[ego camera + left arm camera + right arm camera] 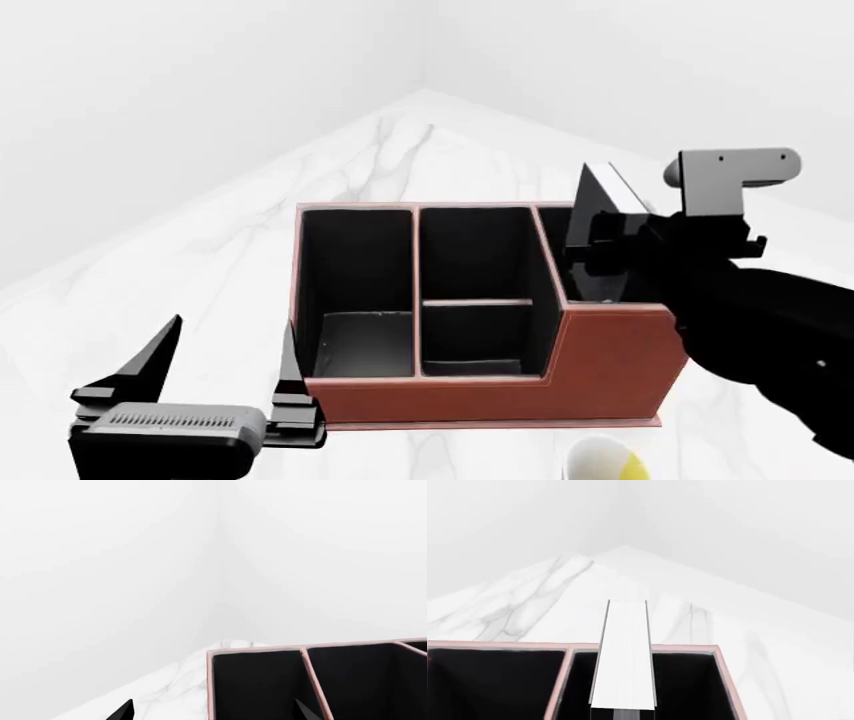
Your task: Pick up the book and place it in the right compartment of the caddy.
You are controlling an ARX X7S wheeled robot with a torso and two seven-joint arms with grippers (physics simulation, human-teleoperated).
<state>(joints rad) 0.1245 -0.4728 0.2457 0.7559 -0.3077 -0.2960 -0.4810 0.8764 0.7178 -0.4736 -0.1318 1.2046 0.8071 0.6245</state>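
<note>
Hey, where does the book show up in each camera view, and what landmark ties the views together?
Head view: the book is at right of centre, held in the right hand, above the right compartment.
Right wrist view: its white page edge runs up the lower centre.
Left wrist view: not in it.
Shared landmark: the caddy, whose pale-trimmed black compartments appear in all three.

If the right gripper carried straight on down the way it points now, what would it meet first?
The right gripper, shut on the book, points down into the caddy's right compartment. The book's lower end would probably meet that compartment's black floor first; how deep it already sits can't be told.
</note>
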